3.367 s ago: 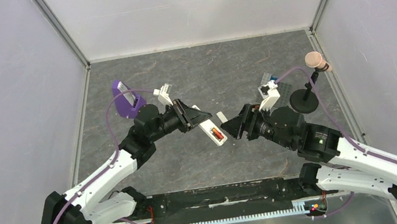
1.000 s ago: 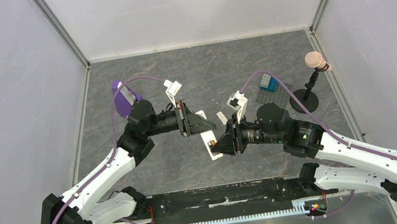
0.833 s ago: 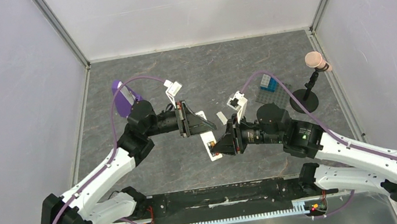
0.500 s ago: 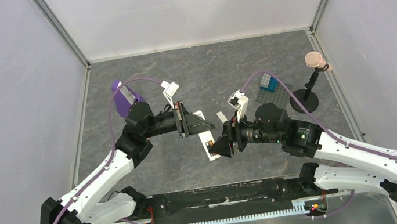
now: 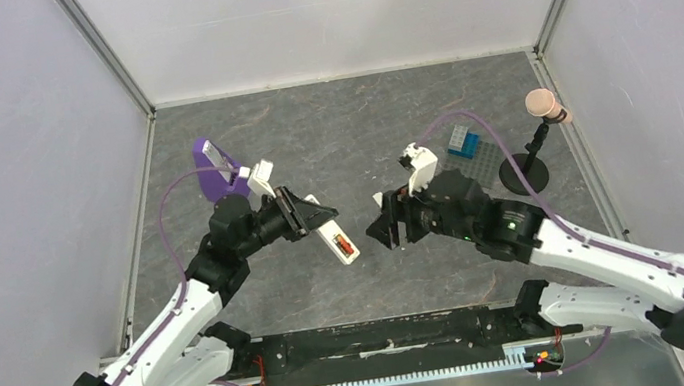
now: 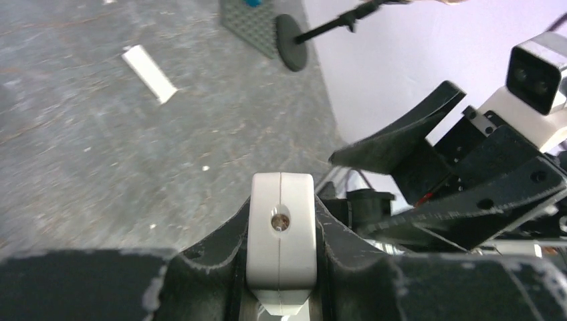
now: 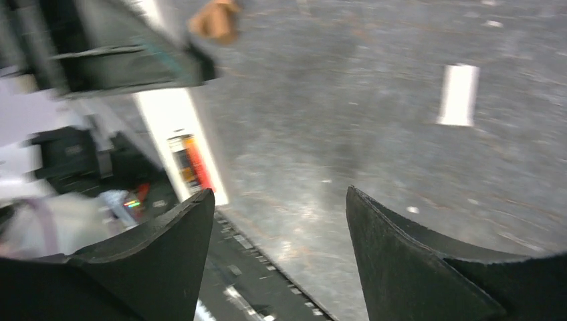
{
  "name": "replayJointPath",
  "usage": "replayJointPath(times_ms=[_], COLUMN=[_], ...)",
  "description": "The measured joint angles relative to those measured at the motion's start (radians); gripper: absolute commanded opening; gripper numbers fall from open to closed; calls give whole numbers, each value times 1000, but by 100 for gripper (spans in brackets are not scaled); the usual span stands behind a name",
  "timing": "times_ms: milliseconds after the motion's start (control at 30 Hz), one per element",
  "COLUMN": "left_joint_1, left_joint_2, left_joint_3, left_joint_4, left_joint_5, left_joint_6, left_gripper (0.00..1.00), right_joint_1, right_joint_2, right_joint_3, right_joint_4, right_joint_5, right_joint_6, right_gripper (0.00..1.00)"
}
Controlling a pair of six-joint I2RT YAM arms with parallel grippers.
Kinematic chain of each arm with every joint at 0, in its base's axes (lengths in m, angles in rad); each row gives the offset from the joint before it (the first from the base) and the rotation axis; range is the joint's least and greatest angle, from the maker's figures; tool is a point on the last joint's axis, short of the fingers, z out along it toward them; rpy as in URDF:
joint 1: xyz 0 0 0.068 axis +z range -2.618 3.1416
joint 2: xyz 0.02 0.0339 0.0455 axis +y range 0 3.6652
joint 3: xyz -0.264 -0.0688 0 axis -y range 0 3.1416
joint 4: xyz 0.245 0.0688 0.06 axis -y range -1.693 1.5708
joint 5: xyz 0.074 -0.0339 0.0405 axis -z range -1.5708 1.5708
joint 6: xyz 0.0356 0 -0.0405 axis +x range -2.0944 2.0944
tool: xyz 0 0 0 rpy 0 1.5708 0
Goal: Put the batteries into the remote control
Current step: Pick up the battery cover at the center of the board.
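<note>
The table [image 5: 348, 121] has a dark grey surface with pale veins, like stone. In the right wrist view a small flat white strip [image 7: 459, 93] lies on it, ahead of the fingers [image 7: 414, 267] of the right gripper [image 7: 279, 194], a little outside the right-hand one and well apart from the tips.

In the left wrist view this strip lies far ahead of the fingers [image 6: 207, 257] of the left gripper [image 6: 281, 221], toward their left. Beyond it a grey studded plate [image 6: 257, 27] and the black round foot [image 6: 291, 51] of a thin stand rest just beside each other.

In the top view a purple wedge [image 5: 209, 166] stands behind the left fingers.
</note>
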Motion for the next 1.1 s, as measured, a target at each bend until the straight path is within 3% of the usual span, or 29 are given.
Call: replayJointPath(times_ms=[233,533,1100], left_joint_1=[11,59,157], left_joint_2=[-49,-54,29], left_joint_3=[-118,-129,-129], left_joint_4=[-29,-49,16], left_joint_5=[-109,-140,-47], left_joint_6=[-1,17,18], left_gripper=[2,2,2], right_joint_1=[-82,-188,-291], right_joint_2=[289,660,882], right_joint_3=[46,164,303], right_joint_4=[-78,-76,-83], right_joint_5=[198,210,92], right_joint_6=[-122,-301,-373], right_gripper=[71,55,56])
